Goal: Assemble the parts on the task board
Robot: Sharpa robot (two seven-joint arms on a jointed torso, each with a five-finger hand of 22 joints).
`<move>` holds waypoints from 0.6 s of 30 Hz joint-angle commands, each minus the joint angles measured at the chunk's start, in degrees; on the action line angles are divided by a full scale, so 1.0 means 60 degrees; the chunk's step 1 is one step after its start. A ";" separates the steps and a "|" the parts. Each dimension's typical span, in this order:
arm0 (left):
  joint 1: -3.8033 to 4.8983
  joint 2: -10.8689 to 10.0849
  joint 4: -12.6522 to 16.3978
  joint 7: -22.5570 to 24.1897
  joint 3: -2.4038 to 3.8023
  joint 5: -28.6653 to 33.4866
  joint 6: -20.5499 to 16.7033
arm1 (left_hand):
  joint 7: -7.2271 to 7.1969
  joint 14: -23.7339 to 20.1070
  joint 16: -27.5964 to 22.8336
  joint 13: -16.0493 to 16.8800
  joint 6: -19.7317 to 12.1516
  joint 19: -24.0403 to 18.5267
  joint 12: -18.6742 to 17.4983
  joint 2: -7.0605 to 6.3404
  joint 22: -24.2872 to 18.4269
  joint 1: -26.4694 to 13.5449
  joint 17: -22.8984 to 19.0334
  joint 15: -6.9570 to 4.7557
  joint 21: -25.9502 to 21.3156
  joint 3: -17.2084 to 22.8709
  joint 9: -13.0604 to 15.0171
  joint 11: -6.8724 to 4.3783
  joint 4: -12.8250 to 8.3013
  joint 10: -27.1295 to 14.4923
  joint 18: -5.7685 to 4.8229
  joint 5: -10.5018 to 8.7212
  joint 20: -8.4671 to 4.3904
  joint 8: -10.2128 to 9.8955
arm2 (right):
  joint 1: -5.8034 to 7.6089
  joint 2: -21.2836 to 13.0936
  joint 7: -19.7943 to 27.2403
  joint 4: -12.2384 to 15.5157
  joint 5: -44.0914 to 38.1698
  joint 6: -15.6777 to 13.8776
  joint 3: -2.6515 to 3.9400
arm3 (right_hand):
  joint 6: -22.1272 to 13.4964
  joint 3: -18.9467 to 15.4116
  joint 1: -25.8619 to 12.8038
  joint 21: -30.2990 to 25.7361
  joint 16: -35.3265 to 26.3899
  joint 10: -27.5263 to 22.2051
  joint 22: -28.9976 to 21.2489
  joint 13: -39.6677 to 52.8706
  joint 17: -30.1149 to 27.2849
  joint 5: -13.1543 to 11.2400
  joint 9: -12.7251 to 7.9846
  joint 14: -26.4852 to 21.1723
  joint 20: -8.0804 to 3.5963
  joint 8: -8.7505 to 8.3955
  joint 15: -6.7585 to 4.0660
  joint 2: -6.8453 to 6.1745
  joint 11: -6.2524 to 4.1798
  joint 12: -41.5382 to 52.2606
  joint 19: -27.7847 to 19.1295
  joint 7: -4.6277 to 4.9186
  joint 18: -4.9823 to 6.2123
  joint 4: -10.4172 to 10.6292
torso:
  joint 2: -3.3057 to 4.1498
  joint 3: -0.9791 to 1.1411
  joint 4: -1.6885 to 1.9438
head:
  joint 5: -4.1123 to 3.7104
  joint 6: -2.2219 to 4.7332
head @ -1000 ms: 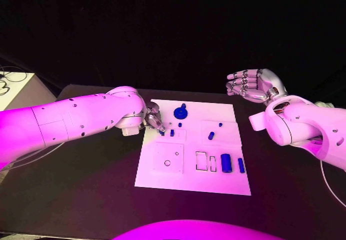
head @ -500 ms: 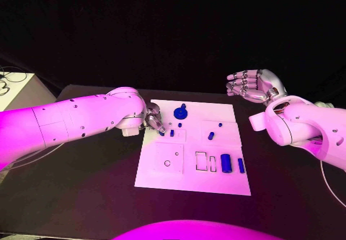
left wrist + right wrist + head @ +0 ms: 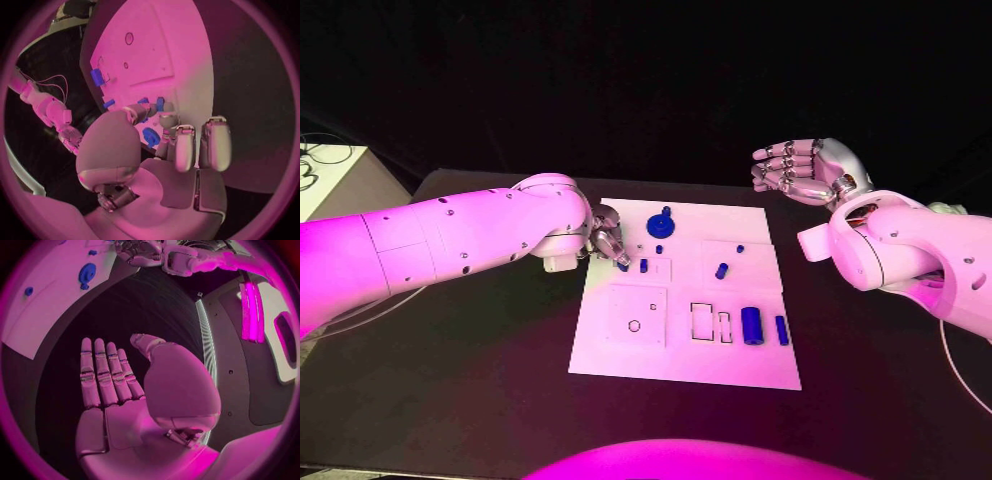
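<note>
Parts nearest you on the task board lie as they did a second ago: the thick blue cylinder and the slimmer piece just beside it sit by the two empty rectangular slots, and nothing there has shifted. You can take that as a sign the near row is not yet worked.

Further in, your left hand has hardly moved over the last second; it still hangs over the board's far left corner, fingers pointed down toward a small blue peg. From the left wrist view the fingertips curl close around small blue pieces, but you cannot tell whether one is actually pinched or only touched. Treat the grasp as unconfirmed.

Past the hand, the round blue gear-like part rests near the board's far edge, and another short peg stands toward the right side, both unchanged.

Farthest out, your right hand stays raised beyond the board's far right corner, well apart from it, holding nothing, with its fingers loosely apart; the right wrist view shows them extended over the dark space past the table's edge.

So little has changed: judge this as a slow settling on the peg, with most assembly remaining.
</note>
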 commanded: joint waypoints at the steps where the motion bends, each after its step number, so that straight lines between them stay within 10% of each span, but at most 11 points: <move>1: -0.0018 0.0061 -0.0002 0.0050 -0.0017 -0.0016 0.0260 | -0.0035 0.0912 0.0067 0.0045 0.0112 0.0077 0.0067 0.0048 0.0449 0.0026 0.2138 -0.0064 0.0052 0.1513 0.0073 -0.0014 -0.1579 0.0084 -0.0155 0.0047 -0.0012 0.0024 | -0.0006 0.0004 0.0041 0.0004 -0.0004 0.0159 0.0003 | -0.0001 0.0016 -0.0073 -0.0021 -0.0039 0.0059 -0.0009 -0.0012 -0.0008 0.0031 -0.0015 0.0062 0.0006 -0.0052 0.0022 0.0013 0.0039 -0.0057 0.0019 0.0454 0.0130 -0.0065 | 0.0003 0.0000 -0.0001 | 0.0008 -0.0014; 18: -0.0107 0.0247 -0.0151 -0.0013 -0.0264 0.0195 0.0205 | -0.0157 0.0934 0.0105 0.0306 0.0235 0.0081 0.0196 0.0077 0.0458 -0.0475 0.2203 -0.0111 0.0038 0.1152 0.0120 -0.0089 -0.1242 0.0326 -0.0158 -0.0029 -0.0051 0.0027 | -0.0008 0.0017 0.0016 -0.0005 -0.0004 0.0189 0.0003 | 0.0012 0.0031 -0.0083 -0.0019 -0.0083 0.0086 -0.0098 -0.0012 -0.0081 0.0131 -0.0032 0.0093 0.0010 -0.0071 0.0026 0.0032 0.0046 -0.0111 0.0031 0.0465 0.0130 -0.0102 | 0.0007 0.0006 -0.0007 | -0.0004 -0.0090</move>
